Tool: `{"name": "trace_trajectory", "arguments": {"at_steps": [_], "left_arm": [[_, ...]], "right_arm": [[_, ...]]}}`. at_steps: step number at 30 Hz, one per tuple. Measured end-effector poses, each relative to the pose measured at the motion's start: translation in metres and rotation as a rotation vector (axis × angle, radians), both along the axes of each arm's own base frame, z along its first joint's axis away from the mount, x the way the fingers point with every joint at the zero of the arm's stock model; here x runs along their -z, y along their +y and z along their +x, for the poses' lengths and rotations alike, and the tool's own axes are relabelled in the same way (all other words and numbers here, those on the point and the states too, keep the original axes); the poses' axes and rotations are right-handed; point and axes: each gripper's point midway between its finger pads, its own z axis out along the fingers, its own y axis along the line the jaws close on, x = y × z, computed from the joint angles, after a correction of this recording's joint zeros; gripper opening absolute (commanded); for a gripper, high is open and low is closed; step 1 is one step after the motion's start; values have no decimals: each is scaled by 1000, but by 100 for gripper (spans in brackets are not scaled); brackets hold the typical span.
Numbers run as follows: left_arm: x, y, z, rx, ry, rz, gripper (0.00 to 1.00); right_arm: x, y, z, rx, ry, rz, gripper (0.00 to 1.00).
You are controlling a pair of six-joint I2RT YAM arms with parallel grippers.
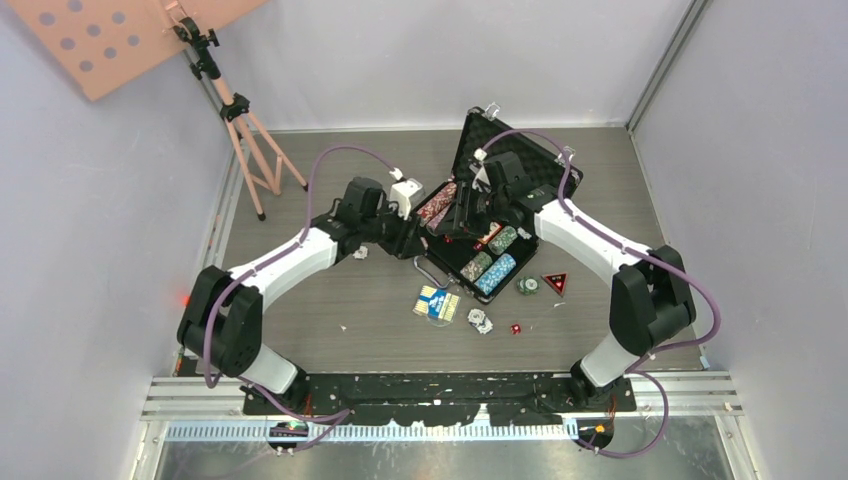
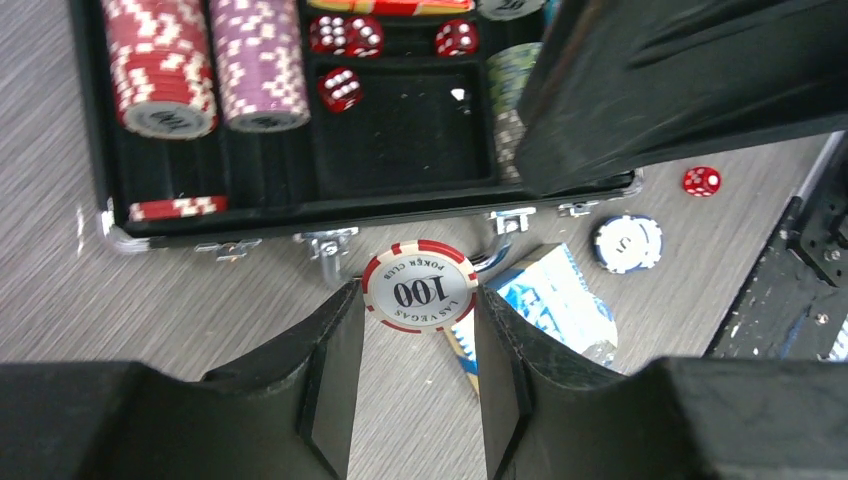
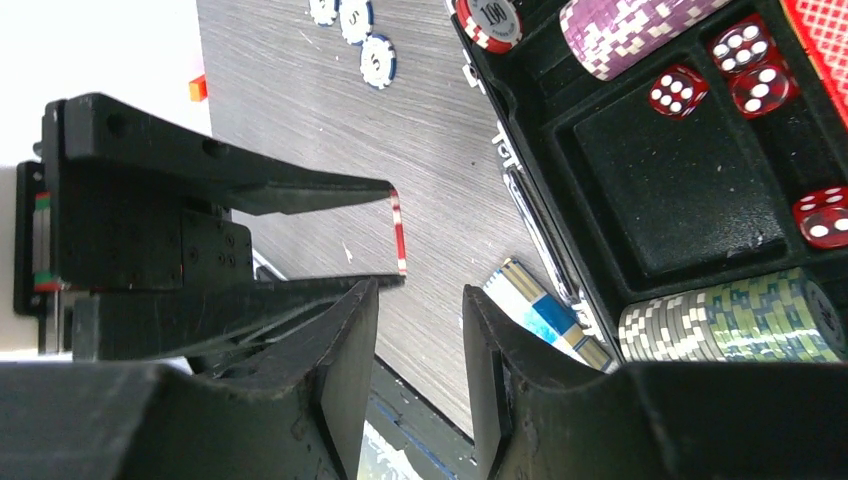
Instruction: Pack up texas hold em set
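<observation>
The texas hold em set (image 1: 476, 135) lies open at mid-table in the top view, with the left arm (image 1: 290, 260) and the right arm (image 1: 590, 235) bent inward over it; from the left wrist, the left gripper (image 2: 417, 300) is clamped edge-wise on a red 100 chip (image 2: 418, 280), which is light, stiff and probably slippery; from the right wrist, the right gripper (image 3: 415, 330) stands apart and empty.

The raised lid (image 1: 480, 128) walls off the case (image 2: 400, 205) on its far right, and both arms crowd over it. The right claw (image 3: 417, 290) hangs gaping above the tray, while the left claw (image 2: 415, 297), pinching a chip (image 2: 420, 290), blocks the near-left rim. The middle pocket (image 2: 405, 130) holds a red die. A card deck (image 1: 437, 303), loose chips (image 1: 481, 320) and a die (image 1: 515, 328) dot the near surface (image 1: 330, 320), which is open further left.
</observation>
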Motion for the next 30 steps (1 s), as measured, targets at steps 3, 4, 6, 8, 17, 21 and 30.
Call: {"name": "trace_trajectory", "arguments": {"at_steps": [3, 4, 6, 8, 17, 21, 30], "left_arm": [[-4, -11, -5, 43, -18, -32, 28], [-5, -12, -6, 51, -21, -37, 28], [-7, -16, -8, 69, -29, -49, 29], [-9, -19, -8, 79, -38, -57, 28], [-19, -24, -7, 102, -82, -77, 28], [-19, -24, -8, 107, -82, -79, 28], [-20, -26, -8, 111, -86, -85, 28]], "right_arm": [[2, 3, -3, -15, 17, 10, 41], [2, 4, -4, -22, 22, 14, 41], [3, 6, -6, -31, 29, 18, 41], [4, 8, -8, -38, 34, 19, 41], [12, 14, -13, -61, 62, 19, 35], [13, 16, -13, -64, 67, 26, 28], [13, 25, -14, -83, 88, 65, 12]]}}
